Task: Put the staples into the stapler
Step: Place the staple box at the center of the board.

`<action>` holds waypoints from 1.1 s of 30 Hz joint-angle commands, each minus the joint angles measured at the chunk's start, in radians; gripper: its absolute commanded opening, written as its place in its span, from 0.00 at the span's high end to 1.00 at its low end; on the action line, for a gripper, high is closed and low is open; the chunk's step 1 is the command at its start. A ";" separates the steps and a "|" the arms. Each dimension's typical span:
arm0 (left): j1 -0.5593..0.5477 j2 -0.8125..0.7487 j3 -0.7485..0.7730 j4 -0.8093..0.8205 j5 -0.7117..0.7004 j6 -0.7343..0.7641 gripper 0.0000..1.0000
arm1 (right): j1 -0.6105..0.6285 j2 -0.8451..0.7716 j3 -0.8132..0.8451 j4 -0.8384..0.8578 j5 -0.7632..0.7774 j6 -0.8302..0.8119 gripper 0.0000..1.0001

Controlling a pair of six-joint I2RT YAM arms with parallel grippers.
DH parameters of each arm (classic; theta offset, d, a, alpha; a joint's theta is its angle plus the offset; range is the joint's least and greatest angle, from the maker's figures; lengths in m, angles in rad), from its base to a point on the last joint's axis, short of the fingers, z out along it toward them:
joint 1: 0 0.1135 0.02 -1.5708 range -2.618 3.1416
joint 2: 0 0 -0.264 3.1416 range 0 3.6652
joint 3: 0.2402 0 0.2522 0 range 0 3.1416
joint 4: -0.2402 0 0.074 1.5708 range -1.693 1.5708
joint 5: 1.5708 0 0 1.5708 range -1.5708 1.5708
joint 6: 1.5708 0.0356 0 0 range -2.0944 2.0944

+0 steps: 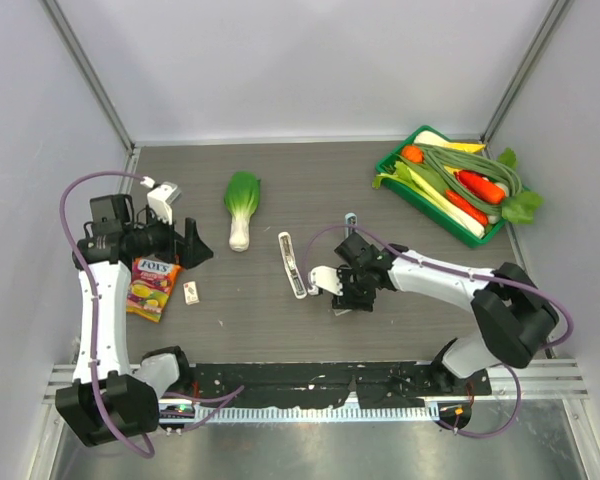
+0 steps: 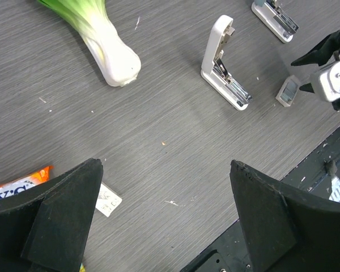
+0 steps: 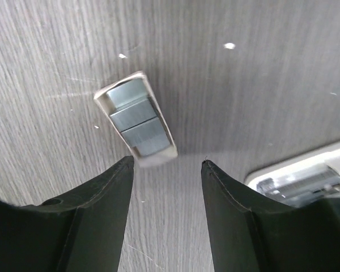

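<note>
As seen from above, a dark wood-grain table point(image 1: 280, 180) holds the stapler point(image 1: 292, 265) near its middle, swung open into a long white strip. The right gripper point(image 1: 330, 288) sits low just to the stapler's right, while the left gripper point(image 1: 198, 245) hangs well apart near the table's left edge. Nearer the arm bases lie a bright candy bag point(image 1: 152, 287) and, just beside it, a small whitish-and-brown staple box point(image 1: 191, 292). A bok choy point(image 1: 242, 205) lies further back, a pale blue-grey bar point(image 1: 350, 217) sits behind the right gripper, and a green tray point(image 1: 388, 168) of toy vegetables fills the far right corner.

From the left wrist, both black fingers stand wide apart with table and part of the small staple box showing between them — this pincer is open and holds nothing. Beyond, the stapler's white lid is tilted up off its silvery channel, and an open tray of staples point(image 2: 287, 90) lies just beside the right gripper.

From the right wrist, the fingers are parted and grip nothing — the tray of staples rests on the table just past their tips, lying at a slant, with part of the stapler's channel at the lower right
</note>
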 commanded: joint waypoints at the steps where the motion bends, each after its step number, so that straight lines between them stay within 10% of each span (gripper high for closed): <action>1: 0.008 -0.036 -0.013 0.035 0.040 -0.033 0.02 | 0.007 -0.113 -0.048 0.111 0.040 0.035 0.44; 23: 0.008 -0.092 -0.069 0.130 0.016 -0.119 0.02 | 0.005 -0.077 0.132 -0.007 -0.132 0.435 0.53; 33: 0.011 -0.094 -0.084 0.148 0.015 -0.122 0.02 | 0.002 -0.009 0.149 -0.252 -0.214 0.311 0.57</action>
